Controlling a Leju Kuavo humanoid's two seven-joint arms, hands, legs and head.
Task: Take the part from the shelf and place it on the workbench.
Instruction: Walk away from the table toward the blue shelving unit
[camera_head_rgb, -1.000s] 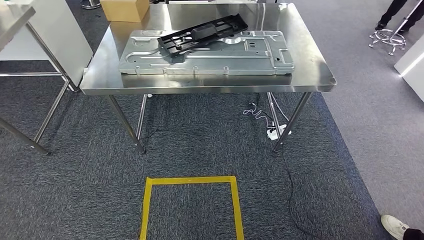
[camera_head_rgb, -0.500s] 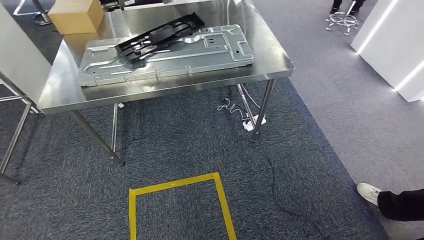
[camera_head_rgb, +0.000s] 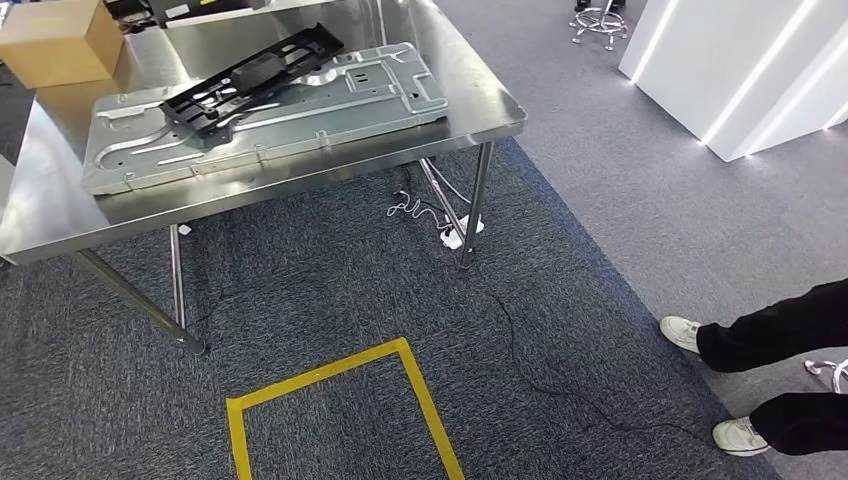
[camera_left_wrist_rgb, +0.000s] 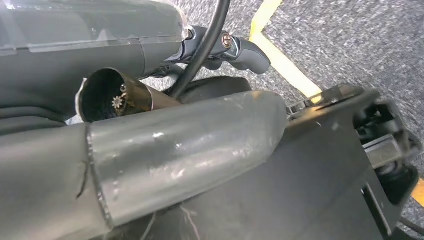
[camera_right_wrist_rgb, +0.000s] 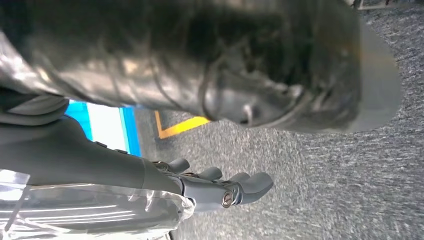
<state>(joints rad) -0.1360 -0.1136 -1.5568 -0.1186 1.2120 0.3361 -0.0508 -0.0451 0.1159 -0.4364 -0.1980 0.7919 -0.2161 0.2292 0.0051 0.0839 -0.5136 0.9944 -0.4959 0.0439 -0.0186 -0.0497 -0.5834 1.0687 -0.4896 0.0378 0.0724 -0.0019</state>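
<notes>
Camera swung right, steel workbench (camera_head_rgb: 40, 225) upper left, grey carpet (camera_head_rgb: 330, 290) – both robot hands' grasp perhaps empty, cannot tell.

Even bright indoor light; glare on the steel counter (camera_head_rgb: 480, 95); glowing strips on the white wall (camera_head_rgb: 740, 90); both wrist views blurred close up.

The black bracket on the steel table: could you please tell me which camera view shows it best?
The head view shows it best: the black bracket lies whole, slanted across the grey metal plate on the steel table. The left and right wrist views look down at the carpet, and I cannot make out the bracket on the table there.
</notes>
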